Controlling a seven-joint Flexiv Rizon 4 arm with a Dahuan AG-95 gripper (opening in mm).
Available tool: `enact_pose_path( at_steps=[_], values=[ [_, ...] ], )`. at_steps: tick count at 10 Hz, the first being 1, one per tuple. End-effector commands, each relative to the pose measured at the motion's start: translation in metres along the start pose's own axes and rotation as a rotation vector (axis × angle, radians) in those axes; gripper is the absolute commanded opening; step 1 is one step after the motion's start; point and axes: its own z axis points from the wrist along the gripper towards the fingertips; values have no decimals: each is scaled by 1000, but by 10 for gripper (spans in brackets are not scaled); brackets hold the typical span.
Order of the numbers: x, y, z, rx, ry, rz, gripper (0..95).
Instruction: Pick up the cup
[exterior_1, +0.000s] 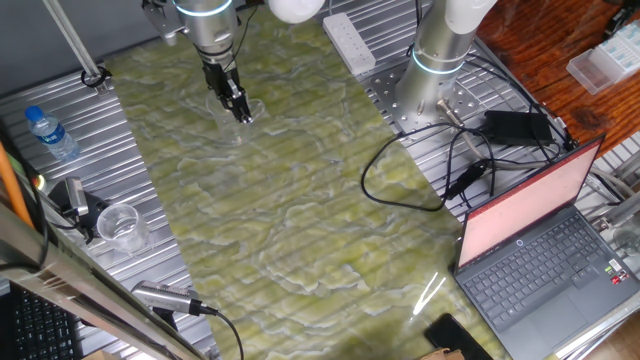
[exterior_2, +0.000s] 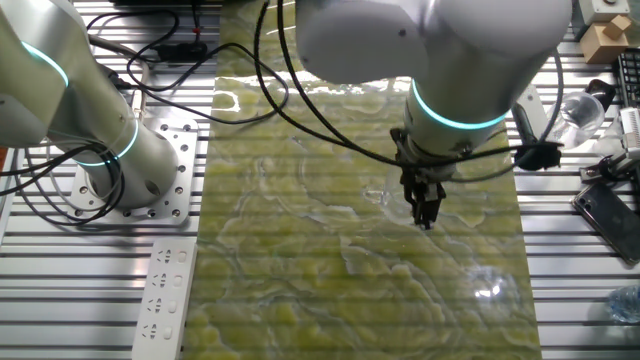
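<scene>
glossy laptop (exterior_1: 545, 240) nearest, faint clear tapered cup (exterior_1: 243, 108) on marbled green mat (exterior_1: 290, 200), gripper (exterior_1: 240, 110) closure unclear

Hand (exterior_1: 240, 108) low over the green mat (exterior_1: 300, 220), fingertips at the faint clear cup (exterior_1: 243, 111).

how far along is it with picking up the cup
Done: the gripper has been brought down to the cup on the green mat. In hand: the fingers sit at the cup's rim, though whether they have closed on it cannot be told. Left: a firm grasp and the lift; the cup looks to be on the mat.
</scene>
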Motion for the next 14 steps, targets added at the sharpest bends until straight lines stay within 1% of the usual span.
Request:
enact_pose_path(
  at_steps=[1, 5, 6, 7, 10, 11, 12, 13, 14],
  values=[
    [0, 4, -3, 9, 2, 5, 760],
    [3, 6, -3, 11, 5, 20, 760],
    [3, 6, -3, 18, 5, 23, 760],
    [3, 6, -3, 25, 2, 17, 570],
    [3, 6, -3, 29, -9, -23, 570],
    [3, 6, -3, 36, -23, -34, 570],
    [3, 6, -3, 42, -31, -22, 570],
    [3, 6, -3, 52, -33, -2, 570],
    [3, 6, -3, 70, -38, 17, 570]
  ],
)
